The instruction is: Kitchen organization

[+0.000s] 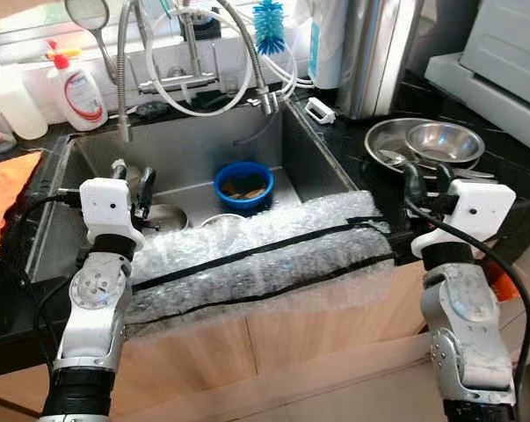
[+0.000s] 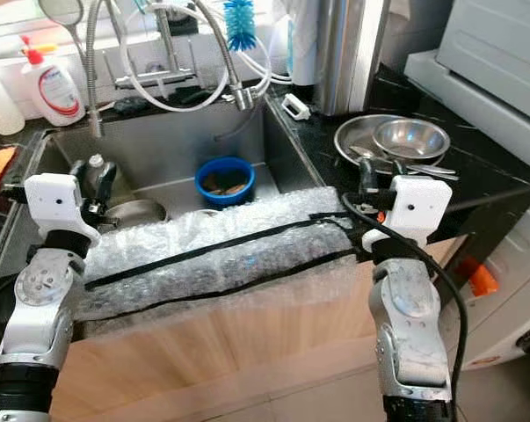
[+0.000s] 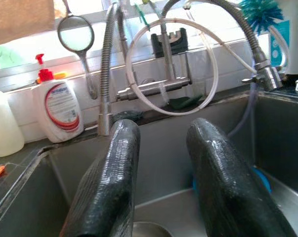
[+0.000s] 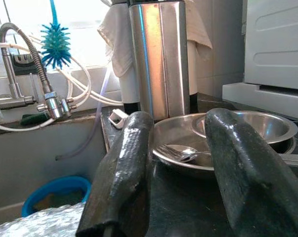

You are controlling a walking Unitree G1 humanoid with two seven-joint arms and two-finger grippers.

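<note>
Two claws, both spread and empty: left claw over the sink, right claw over the black table. Just beyond it on the right sit nested steel bowls, probably light, stiff and slippery, so I'd pinch a rim.

My arms are silver jointed metal with round discs at the joints. Each ends in a white boxy wrist block carrying my left gripper and right gripper, both with two long textured black fingers. Black cables loop alongside.
</note>
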